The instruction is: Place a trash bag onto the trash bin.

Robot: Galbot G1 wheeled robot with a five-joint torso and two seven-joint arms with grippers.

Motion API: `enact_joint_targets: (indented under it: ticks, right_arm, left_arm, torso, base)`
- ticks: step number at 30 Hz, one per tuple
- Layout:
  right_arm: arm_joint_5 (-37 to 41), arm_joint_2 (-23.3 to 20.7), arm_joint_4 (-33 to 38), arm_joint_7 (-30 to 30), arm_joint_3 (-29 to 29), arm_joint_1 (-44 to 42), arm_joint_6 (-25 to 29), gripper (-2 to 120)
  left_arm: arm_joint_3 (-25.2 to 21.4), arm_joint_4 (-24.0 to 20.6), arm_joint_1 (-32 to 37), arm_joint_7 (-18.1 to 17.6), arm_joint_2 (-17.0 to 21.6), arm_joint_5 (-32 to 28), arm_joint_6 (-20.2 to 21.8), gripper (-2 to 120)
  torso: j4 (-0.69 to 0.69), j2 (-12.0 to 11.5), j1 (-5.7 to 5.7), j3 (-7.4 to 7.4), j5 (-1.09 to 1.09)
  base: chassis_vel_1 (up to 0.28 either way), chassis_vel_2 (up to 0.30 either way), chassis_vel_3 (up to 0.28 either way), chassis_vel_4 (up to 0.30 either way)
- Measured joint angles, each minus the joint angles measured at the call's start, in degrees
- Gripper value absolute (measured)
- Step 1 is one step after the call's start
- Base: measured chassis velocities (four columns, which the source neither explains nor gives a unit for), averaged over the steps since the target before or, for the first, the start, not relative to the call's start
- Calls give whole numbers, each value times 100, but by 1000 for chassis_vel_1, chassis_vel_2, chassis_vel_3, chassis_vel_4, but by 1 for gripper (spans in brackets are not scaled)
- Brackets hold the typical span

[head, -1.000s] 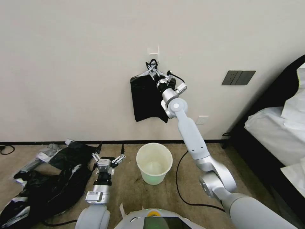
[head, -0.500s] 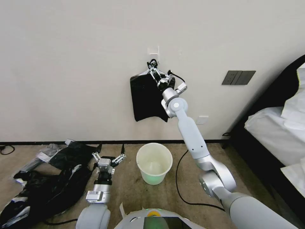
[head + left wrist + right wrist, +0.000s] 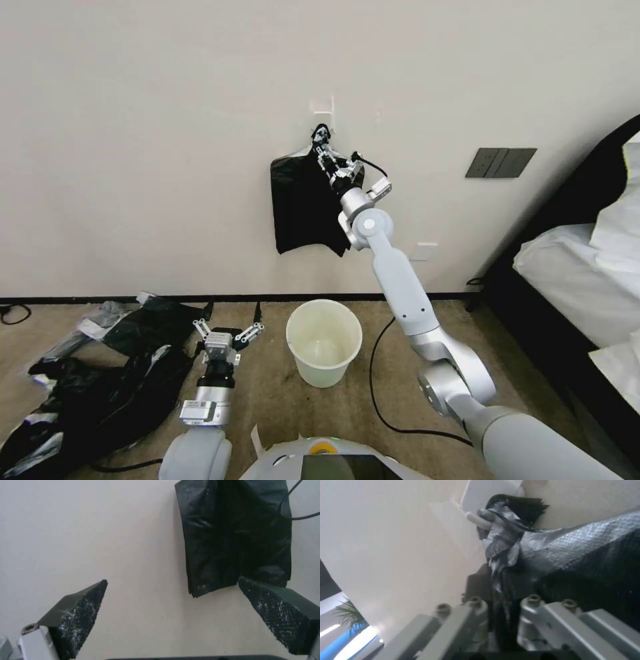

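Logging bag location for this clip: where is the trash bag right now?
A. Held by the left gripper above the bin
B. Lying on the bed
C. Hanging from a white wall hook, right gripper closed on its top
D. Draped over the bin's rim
C: the trash bag hangs from the white hook on the wall, with the right gripper shut on its bunched top; the trash bin stands unlined below, and the left gripper is open well above the floor.

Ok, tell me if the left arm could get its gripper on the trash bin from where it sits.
Probably yes. The left gripper is open, high over the carpet to the left of the trash bin, with bare floor between them. The right gripper is up at the wall, shut on the trash bag.
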Motion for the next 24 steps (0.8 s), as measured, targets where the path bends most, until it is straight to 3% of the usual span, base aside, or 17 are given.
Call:
enact_joint_targets:
  ticks: [3, 18, 24]
  right_arm:
    - [-7, -1, 9, -8, 2, -4, 3, 0]
    - [-183, -65, 114, -25, -2, -79, 72, 0]
    - [-174, -58, 106, -28, -7, -38, 68, 25]
  left_arm:
    - [-2, 0, 6, -1, 1, 0, -11, 100]
    - [15, -1, 5, -2, -10, 0, -48, 100]
    - [11, 5, 1, -2, -9, 0, -60, 100]
  torso:
    - [0, 0, 0, 0, 0]
    - [0, 0, 0, 0, 0]
    - [0, 0, 0, -1, 0]
  base:
    - [0, 0, 0, 0]
    - [0, 0, 0, 0]
    - [0, 0, 0, 0]
